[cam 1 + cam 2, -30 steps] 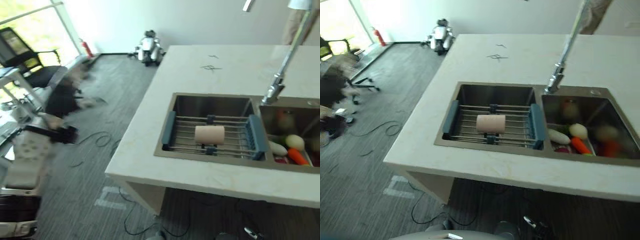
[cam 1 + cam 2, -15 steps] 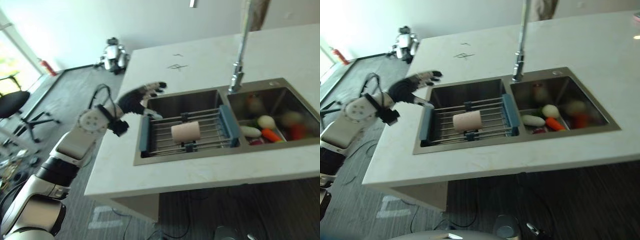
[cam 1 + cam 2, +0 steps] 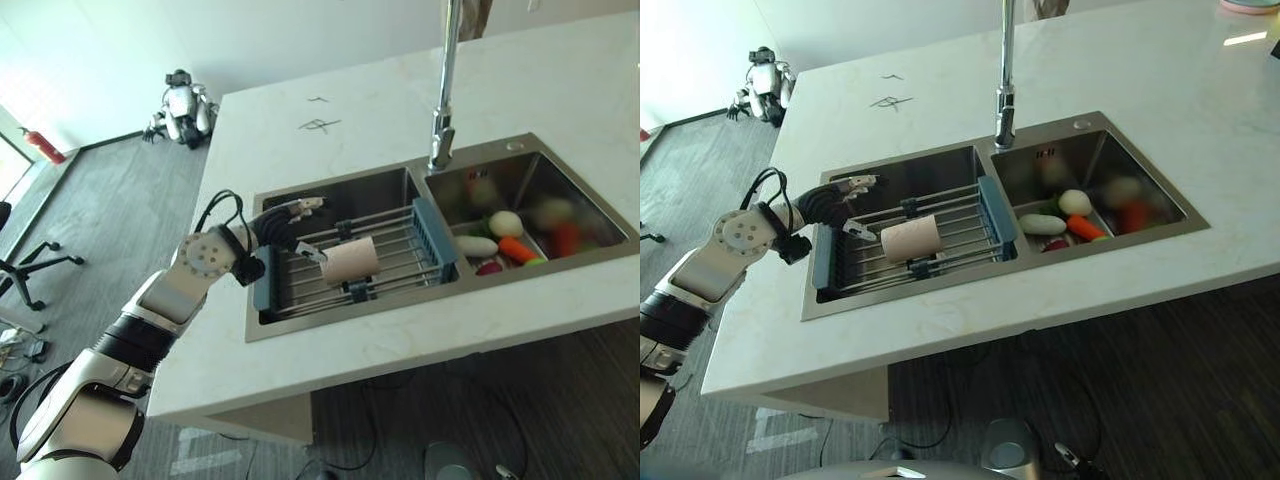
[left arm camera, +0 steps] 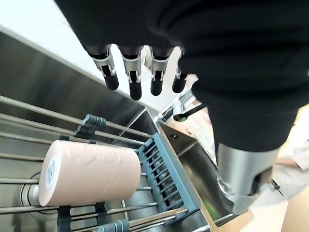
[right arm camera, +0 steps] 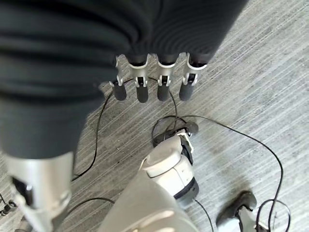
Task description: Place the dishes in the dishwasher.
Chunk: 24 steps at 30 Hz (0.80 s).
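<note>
A pale pink cup [image 3: 350,262] lies on its side on a wire rack with blue ends [image 3: 431,232], which spans the left basin of the steel sink [image 3: 385,186]. My left hand [image 3: 280,225] hovers over the rack's left end, just beside the cup and apart from it. Its fingers [image 4: 133,82] are straight and hold nothing. The cup [image 4: 87,172] lies beneath and past them. My right hand [image 5: 145,87] hangs low over the grey floor with straight fingers and nothing in it.
A tall faucet [image 3: 443,90] stands between the basins. The right basin holds a carrot [image 3: 520,248] and other vegetables. The white counter [image 3: 400,340] surrounds the sink. A small robot [image 3: 182,103] sits on the floor beyond; an office chair [image 3: 20,270] is far left.
The camera has swung right. My left arm has reached over the counter and its hand has moved down over the rack's left end, closer to the cup. The cup has stayed put.
</note>
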{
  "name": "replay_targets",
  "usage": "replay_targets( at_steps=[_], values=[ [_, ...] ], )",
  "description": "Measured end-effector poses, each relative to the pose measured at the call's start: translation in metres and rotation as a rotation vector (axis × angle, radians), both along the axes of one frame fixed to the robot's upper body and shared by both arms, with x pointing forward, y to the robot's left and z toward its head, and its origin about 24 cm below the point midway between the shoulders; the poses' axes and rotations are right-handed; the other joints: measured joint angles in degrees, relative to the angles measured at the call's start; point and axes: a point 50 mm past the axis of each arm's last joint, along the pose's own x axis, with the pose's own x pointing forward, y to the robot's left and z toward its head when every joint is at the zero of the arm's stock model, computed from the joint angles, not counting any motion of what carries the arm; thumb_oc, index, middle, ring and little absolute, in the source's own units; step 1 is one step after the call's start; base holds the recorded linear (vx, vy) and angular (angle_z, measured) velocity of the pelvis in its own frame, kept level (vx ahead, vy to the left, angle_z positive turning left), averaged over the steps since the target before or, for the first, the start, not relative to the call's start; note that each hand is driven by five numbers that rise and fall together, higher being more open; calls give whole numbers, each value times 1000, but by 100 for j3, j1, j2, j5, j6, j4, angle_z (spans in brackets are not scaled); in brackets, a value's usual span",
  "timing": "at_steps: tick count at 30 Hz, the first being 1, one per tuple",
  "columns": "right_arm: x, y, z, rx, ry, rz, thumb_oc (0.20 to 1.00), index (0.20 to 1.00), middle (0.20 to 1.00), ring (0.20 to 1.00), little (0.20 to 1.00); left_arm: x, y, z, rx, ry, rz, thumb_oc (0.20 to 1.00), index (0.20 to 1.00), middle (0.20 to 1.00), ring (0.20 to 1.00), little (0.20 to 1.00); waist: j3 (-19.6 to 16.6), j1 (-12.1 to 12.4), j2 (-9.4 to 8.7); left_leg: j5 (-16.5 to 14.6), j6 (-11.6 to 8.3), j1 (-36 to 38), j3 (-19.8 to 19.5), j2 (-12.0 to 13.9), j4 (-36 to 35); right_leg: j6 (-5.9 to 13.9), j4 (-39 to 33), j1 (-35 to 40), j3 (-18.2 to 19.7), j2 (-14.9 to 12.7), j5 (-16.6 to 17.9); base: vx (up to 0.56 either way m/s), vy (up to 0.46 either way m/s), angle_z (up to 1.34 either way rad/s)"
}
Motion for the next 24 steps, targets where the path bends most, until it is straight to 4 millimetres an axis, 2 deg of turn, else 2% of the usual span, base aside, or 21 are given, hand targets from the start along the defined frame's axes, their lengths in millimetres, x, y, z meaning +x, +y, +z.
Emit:
replay_targets(
  at_steps=[4,21,24],
  values=[
    [13,0,2,1,-41,1,1000,1000,1000,1000,1000,-1,-7,0,21,-31,-12,1000,1000,1000,1000,1000,141,-76,-23,-9,2,0,39,-9,-1,12,12,-40,49,6,19,-11,-10,-5],
    [13,0,2,-6,-44,1,1000,1000,1000,1000,1000,0,-12,-14,77,-18,-14,1000,1000,1000,1000,1000,187,-240,48,-16,-3,70,203,-10,-10,41,15,-87,202,34,38,-7,6,-5],
    [16,-1,3,-8,-53,3,1000,1000,1000,1000,1000,3,-6,-18,82,0,17,1000,1000,1000,1000,1000,195,-239,57,-16,-3,67,201,-10,-12,17,17,-94,208,43,53,0,0,0]
  ],
)
